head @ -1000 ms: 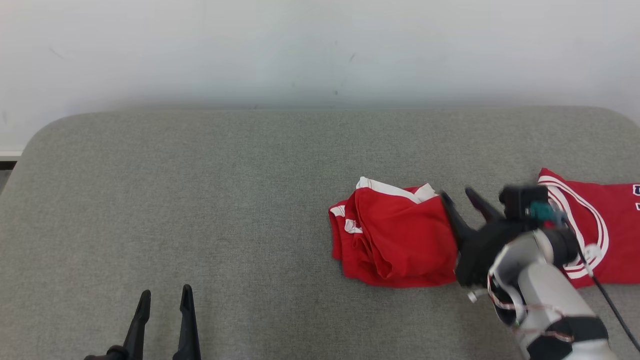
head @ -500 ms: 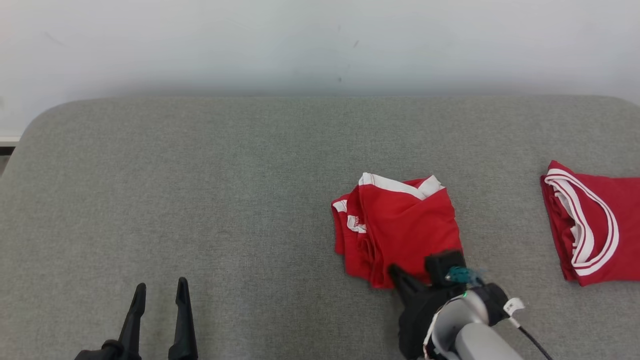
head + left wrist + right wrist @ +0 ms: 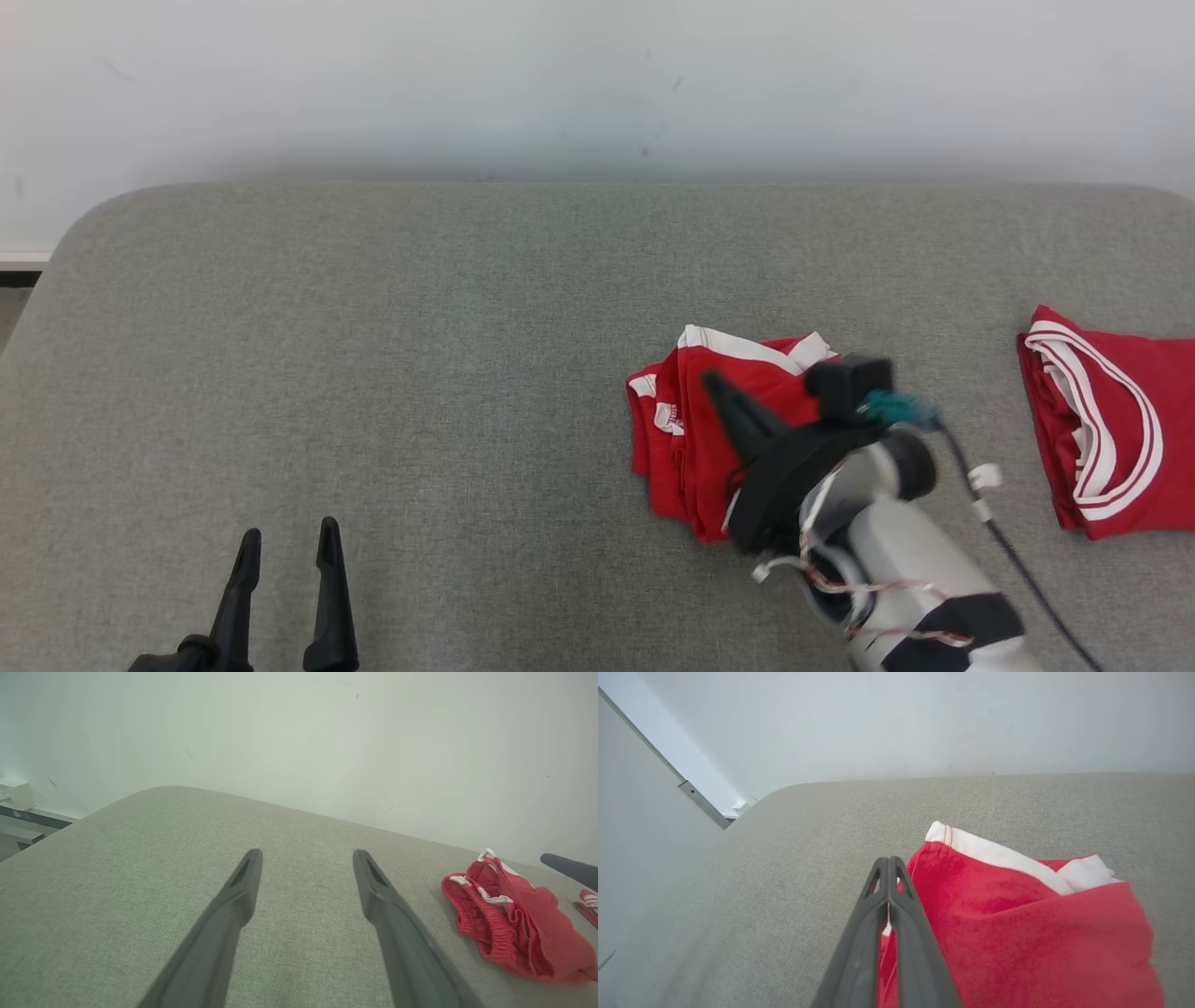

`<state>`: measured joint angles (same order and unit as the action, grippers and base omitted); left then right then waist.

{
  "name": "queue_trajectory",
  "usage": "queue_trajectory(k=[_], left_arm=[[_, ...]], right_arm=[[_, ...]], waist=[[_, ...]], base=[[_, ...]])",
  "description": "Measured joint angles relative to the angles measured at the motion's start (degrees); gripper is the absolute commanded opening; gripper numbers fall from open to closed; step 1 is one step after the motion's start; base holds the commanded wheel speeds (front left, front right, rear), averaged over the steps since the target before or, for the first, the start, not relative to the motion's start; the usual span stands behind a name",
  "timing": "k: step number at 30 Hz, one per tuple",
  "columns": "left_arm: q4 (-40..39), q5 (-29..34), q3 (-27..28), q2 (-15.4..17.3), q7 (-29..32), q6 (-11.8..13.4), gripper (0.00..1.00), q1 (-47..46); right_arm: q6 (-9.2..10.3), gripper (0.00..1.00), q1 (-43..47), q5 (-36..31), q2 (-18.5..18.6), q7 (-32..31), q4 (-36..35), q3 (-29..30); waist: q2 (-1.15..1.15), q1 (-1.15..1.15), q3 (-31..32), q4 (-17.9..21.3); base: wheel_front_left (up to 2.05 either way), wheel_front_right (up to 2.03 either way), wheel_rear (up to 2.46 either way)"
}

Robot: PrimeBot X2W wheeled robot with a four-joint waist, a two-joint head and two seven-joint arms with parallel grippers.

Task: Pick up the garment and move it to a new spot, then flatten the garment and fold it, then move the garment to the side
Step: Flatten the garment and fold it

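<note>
Bunched in loose layers right of centre on the grey upholstered surface (image 3: 373,327): a red fabric garment with white trim (image 3: 681,476), fitting either a rumpled heap awaiting flattening or a rough fold awaiting the shift aside. Over it, the right gripper (image 3: 714,381), fingers pressed together, any cloth caught between them impossible to tell; low and well apart, the left gripper (image 3: 288,530), fingers spread. Cut off at the right edge, a second red white-striped garment (image 3: 1181,420).
</note>
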<state>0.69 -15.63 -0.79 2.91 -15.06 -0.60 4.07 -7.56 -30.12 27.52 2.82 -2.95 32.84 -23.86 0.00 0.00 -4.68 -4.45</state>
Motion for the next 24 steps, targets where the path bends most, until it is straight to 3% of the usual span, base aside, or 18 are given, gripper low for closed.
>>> queue_trajectory(k=[6, 12, 20, 24], left_arm=[[-0.1, 0.0, -0.2, 0.0, 0.0, -0.3, 1.00, 0.1], [0.1, 0.0, -1.3, 0.0, 0.0, -0.8, 1.00, -0.3], [1.1, 0.1, -2.2, 0.0, 0.0, -1.5, 1.00, -1.4], [1.5, -0.2, -3.2, 0.0, 0.0, -1.7, 1.00, -1.8]], right_arm=[[0.01, 0.00, -2.0, -6.6, 0.1, -3.0, 2.6, 10.4], [0.01, 0.00, -5.3, -15.3, 0.1, -8.6, 9.3, 16.6], [0.00, 0.00, -10.8, -16.7, 0.1, -18.1, 18.1, 12.9], [0.01, 0.00, -12.8, -18.1, 0.2, -19.3, 21.6, 12.2]], waist=[[0.00, 0.00, -0.1, 0.3], [0.00, 0.00, -0.9, -0.4], [0.00, 0.01, -2.2, -2.9], [0.00, 0.00, -2.8, -4.7]], base=[[0.00, 0.00, 0.00], [0.00, 0.00, 0.00], [0.00, 0.00, 0.00], [0.00, 0.00, 0.00]])
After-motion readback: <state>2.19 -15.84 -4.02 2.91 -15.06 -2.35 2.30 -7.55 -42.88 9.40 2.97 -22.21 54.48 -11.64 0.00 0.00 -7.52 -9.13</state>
